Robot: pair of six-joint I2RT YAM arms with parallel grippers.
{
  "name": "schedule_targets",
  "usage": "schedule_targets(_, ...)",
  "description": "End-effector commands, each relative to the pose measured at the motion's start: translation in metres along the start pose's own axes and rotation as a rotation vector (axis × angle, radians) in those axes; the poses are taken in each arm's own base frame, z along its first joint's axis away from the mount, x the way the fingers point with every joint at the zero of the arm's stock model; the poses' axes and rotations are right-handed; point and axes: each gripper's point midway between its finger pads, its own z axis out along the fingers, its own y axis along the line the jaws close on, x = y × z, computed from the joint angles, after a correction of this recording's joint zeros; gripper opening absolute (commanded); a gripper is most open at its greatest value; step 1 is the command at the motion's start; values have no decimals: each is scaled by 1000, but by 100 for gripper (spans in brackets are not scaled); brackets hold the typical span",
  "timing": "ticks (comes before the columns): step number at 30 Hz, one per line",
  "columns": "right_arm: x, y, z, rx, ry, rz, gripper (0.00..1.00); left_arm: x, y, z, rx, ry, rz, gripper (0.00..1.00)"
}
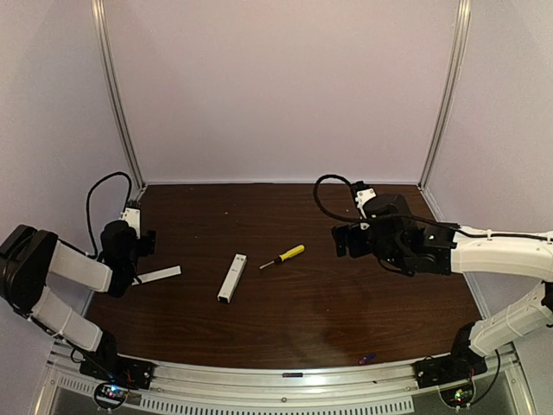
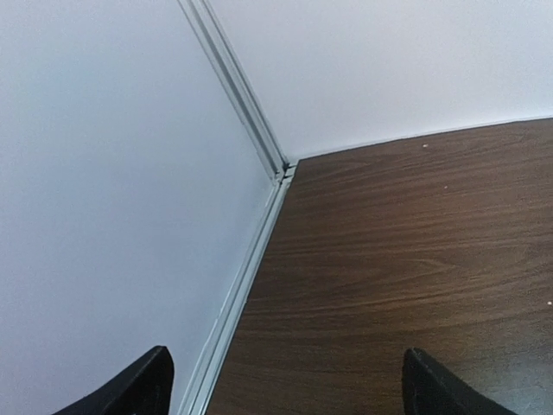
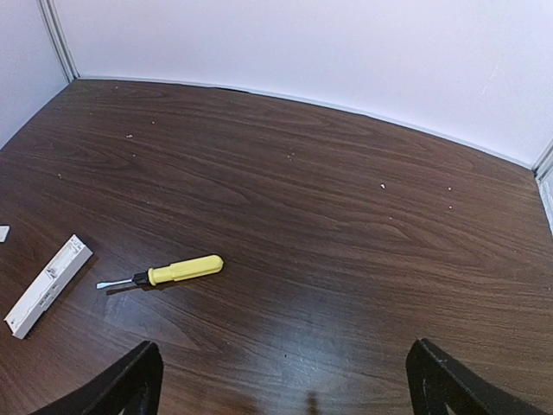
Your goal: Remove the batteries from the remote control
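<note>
one remote lies on the table, a little left of the middle, its long side running near to far and leaning slightly right at the far end. it is well apart from both arms and nothing touches it. from the right wrist view a long shallow groove shows along its top face; whether any cell sits in it cannot be told.

one screwdriver with a yellow handle lies just right of the remote and a little farther back, apart from it, with the tip pointing near-left toward the remote and the handle far-right.

one thin white cover lies flat to the left of the remote, close to the left arm's wrist.

the batteries show only as one tiny blue and reddish speck at the near edge of the table, right of the middle, near the right arm's base. it is too small to count the cells.

the left gripper sits at the left side, aimed at the far-left corner; its fingers stand wide apart over bare wood and grip nothing.

the right gripper hangs above the right half of the table, facing the far wall, with the screwdriver and remote off to its left; its fingers are spread fully, with nothing between them.
</note>
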Motion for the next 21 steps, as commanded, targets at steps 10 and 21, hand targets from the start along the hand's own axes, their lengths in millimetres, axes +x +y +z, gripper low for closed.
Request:
schedule_targets(10,-8,-22,-8,78,-84,-18,100,-30,-6,2,154,-217,-150,96)
schedule_targets(21,-4,-77,-14,261,-251,-25,100,-14,-7,13,226,-166,-186,97)
